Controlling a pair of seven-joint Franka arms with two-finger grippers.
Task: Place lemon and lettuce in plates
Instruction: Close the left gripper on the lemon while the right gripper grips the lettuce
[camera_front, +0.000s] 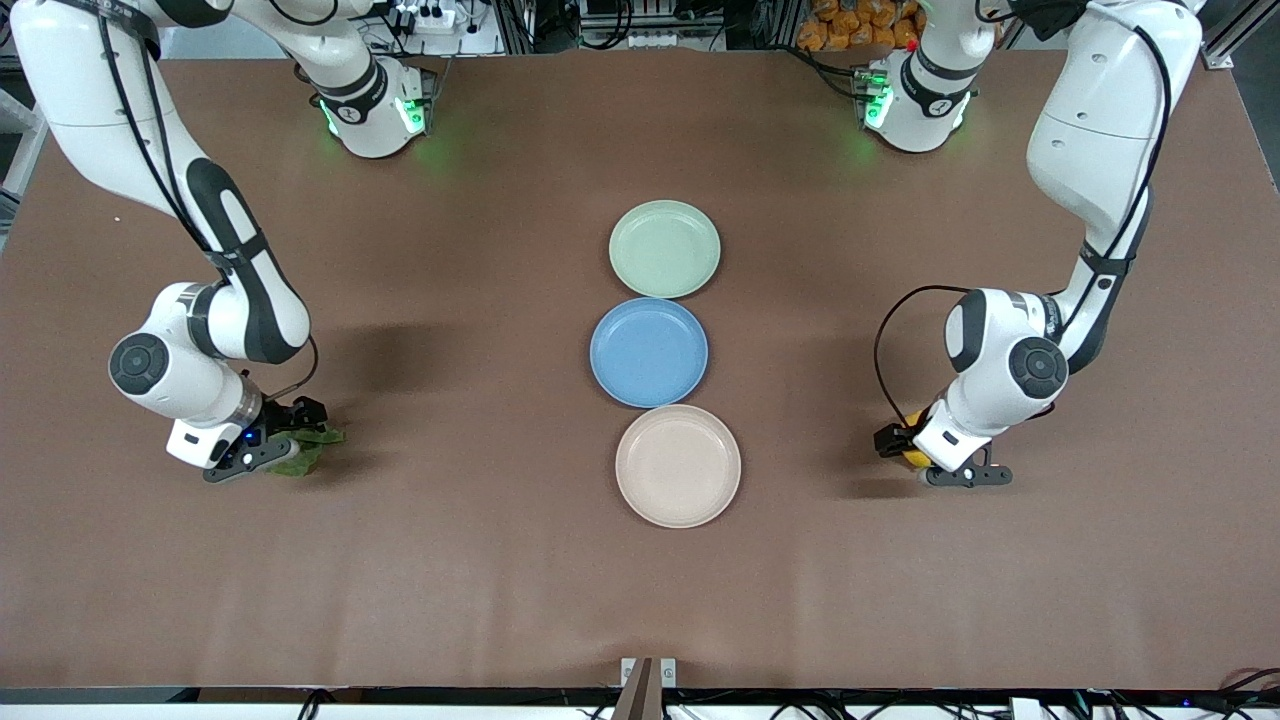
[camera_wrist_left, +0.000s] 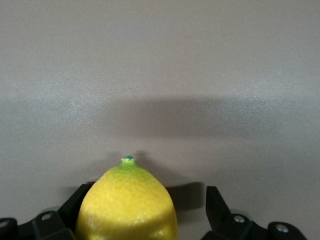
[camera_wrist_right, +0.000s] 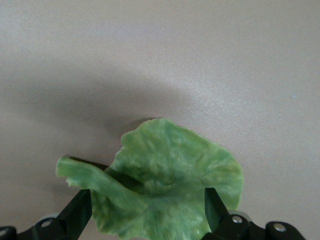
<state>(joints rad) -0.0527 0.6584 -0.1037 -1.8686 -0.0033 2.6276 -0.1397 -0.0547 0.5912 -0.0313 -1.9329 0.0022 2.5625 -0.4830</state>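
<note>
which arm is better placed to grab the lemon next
Left. Its hand is open around the lemon, at that arm's end of the table. The right hand is open around the lettuce.

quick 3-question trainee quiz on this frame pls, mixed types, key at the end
1. True or false: the lemon already lies in one of the plates.
2. Which gripper is down at the lettuce? A) left gripper B) right gripper C) neither
3. Fill in: in the row of three plates, the blue plate lies between the mint green plate and the ____ plate, the one nearest the front camera.

Key
1. False. It sits on the table between the left gripper's open fingers.
2. B, fingers open either side of the leaf.
3. Cream.
</note>
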